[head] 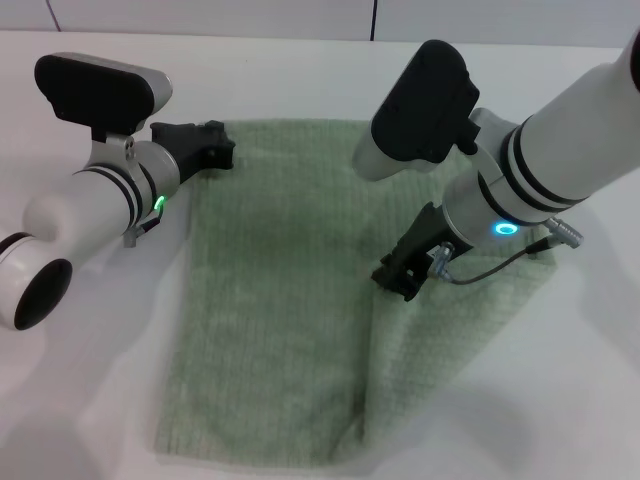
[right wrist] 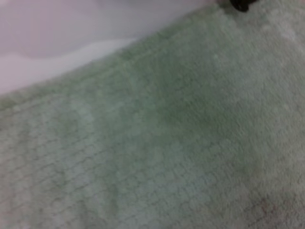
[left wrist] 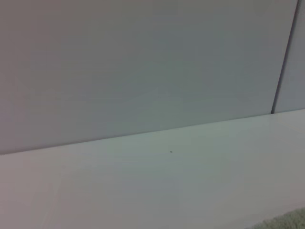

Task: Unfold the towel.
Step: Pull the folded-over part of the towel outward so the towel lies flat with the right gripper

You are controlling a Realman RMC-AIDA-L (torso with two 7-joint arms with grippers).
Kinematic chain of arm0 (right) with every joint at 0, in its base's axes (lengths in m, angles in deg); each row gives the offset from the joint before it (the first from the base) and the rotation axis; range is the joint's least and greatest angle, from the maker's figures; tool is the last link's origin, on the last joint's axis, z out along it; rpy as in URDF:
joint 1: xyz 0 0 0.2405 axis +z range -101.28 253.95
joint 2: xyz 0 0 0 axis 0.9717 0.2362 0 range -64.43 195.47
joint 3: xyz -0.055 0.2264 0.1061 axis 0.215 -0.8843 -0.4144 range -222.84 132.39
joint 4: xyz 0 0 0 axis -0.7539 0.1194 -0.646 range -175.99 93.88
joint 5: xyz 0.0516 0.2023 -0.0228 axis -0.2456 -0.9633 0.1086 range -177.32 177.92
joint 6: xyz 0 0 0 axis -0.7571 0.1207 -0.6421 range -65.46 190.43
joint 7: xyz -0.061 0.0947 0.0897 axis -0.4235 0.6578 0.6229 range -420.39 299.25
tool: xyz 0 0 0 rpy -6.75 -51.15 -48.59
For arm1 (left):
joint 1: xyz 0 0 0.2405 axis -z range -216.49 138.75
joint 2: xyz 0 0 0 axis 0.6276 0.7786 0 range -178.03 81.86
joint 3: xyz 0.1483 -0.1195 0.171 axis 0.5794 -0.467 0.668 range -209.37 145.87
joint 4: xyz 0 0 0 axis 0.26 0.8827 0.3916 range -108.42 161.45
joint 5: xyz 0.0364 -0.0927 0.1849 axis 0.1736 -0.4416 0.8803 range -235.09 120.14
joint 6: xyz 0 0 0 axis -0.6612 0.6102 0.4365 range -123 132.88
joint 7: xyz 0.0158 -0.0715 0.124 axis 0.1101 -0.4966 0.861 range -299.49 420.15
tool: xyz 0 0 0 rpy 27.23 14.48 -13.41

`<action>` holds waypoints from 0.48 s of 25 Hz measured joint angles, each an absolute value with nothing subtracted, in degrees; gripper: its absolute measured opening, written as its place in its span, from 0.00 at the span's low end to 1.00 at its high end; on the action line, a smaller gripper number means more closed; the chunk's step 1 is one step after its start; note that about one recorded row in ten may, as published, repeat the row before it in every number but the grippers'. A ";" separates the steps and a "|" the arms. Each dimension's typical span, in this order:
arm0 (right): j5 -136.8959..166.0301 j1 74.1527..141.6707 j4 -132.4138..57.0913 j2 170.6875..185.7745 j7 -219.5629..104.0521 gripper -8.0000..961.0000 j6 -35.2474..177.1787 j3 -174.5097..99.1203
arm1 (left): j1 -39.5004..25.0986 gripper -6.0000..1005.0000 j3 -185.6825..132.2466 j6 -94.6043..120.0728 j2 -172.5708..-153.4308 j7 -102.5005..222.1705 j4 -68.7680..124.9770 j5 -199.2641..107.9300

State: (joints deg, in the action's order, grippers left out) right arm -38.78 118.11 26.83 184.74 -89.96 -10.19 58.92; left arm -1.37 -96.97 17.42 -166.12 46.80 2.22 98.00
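The pale sage-green towel (head: 280, 300) lies spread on the white table, with a raised crease running down its right part toward the near edge. My left gripper (head: 215, 148) is at the towel's far left corner, low over the table. My right gripper (head: 398, 278) grips the right half of the towel, by the top of the crease. The towel fills most of the right wrist view (right wrist: 167, 143). A sliver of it shows in the left wrist view (left wrist: 286, 222).
The white table (head: 90, 380) surrounds the towel on all sides. A pale wall (left wrist: 143, 62) rises behind the table's far edge. A dark part (right wrist: 240, 5) shows at the towel's edge in the right wrist view.
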 joint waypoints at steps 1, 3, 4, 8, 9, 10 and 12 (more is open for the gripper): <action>-38.61 117.65 28.15 184.73 -89.94 0.11 -10.95 58.92 | -1.37 0.00 -96.97 17.42 -166.12 46.80 2.22 98.00; -38.19 116.56 31.43 184.70 -89.79 0.11 -12.43 58.92 | -1.44 0.00 -96.97 17.40 -166.12 46.80 2.22 98.00; -37.62 115.89 33.32 184.69 -89.52 0.11 -13.25 58.92 | -1.49 0.00 -96.97 17.38 -166.12 46.80 2.21 98.00; -34.39 113.26 40.64 184.71 -87.80 0.11 -16.56 59.09 | -1.74 0.00 -96.97 17.38 -166.12 46.80 2.12 98.00; -34.39 113.26 40.64 184.71 -87.80 0.11 -16.56 59.09 | -1.77 0.00 -96.97 17.38 -166.12 46.80 2.10 98.00; -34.10 112.81 41.79 184.69 -87.54 0.11 -17.23 59.15 | -1.79 0.00 -96.97 17.39 -166.12 46.80 2.09 98.00; -33.52 111.79 44.50 184.69 -86.95 0.11 -19.01 59.36 | -1.79 0.00 -96.97 17.38 -166.12 46.80 2.08 98.00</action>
State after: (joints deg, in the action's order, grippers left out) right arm -33.52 111.79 44.50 184.69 -86.95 -19.01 59.36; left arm -1.79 -96.97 17.38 -166.12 46.80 2.08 98.00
